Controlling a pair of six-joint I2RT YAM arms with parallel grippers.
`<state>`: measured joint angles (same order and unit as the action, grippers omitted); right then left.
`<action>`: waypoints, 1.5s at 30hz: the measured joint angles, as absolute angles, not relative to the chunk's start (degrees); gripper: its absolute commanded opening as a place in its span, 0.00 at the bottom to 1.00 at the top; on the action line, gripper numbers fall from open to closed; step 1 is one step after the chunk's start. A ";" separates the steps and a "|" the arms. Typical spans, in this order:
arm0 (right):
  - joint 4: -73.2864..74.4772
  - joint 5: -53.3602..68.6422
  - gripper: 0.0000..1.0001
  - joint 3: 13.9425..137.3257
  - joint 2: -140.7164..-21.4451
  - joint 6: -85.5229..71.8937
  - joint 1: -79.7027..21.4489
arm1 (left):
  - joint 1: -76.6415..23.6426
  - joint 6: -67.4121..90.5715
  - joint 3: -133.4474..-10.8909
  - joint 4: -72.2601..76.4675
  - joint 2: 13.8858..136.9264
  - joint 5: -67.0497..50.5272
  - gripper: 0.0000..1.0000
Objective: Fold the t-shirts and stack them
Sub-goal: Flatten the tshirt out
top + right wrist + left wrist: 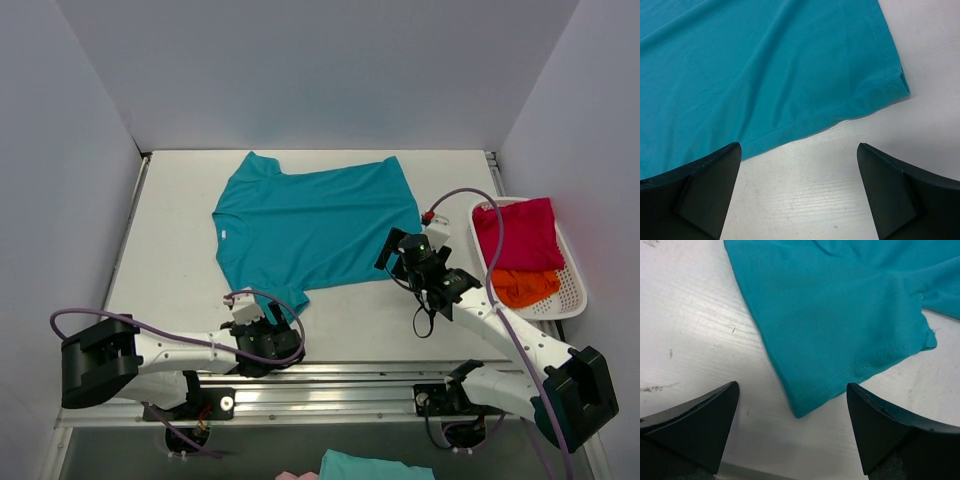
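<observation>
Teal-blue t-shirt [320,225] spread flat mid-table [170,260], unfolded. Neck to the left, hem to the right, one sleeve far, one near. Light wrinkles only.

Left gripper [275,322]: sits low at the near sleeve [285,298], jaws wide apart, grips nothing. Wrist view puts one finger [695,430] on each side of the sleeve's stitched corner. Corner lies between them on bare table, clear of both pads. Can't tell whether the tips touch the tabletop.

Right gripper [392,252]: parked at the shirt's near-right hem corner [405,232], jaws equally wide, grips nothing. Wrist view shows the shirt's near side edge [805,122] running diagonally just ahead of the fingers [705,195], closest to the left one. Bare table between the tips. Cloth not pinched.

White slatted basket [575,300] at the right table edge, just right of the right arm. Holds crimson-pink t-shirt [520,232] bunched at the far end and orange t-shirt [525,287] bunched at the near end, the two touching. Both well apart from the teal one.

Purple cable [465,191] loops off the right wrist, arching over the gap between shirt and basket.

Strip of teal cloth [375,467] visible past the near rail, at the bottom of the overhead view. Too cropped to tell what it is.
</observation>
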<state>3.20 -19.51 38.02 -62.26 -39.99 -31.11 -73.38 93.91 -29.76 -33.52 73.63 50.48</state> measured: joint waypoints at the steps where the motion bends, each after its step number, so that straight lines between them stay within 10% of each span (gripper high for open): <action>1: 3.20 -19.62 0.96 38.02 -62.26 -39.92 -31.11 | -73.36 93.95 -29.76 -32.73 74.35 51.33 0.94; 5: 3.20 -19.75 0.96 38.04 -62.54 -39.66 -31.11 | -72.58 93.34 -29.93 -28.58 77.43 54.22 0.83; 15: 3.29 -20.14 0.96 38.04 -63.18 -39.62 -31.11 | -70.74 91.13 -30.65 -19.88 81.73 53.08 0.04; 45: -5.06 -11.77 0.93 28.14 -71.94 -46.94 -23.27 | -51.05 71.64 -22.74 -15.75 64.60 45.80 0.02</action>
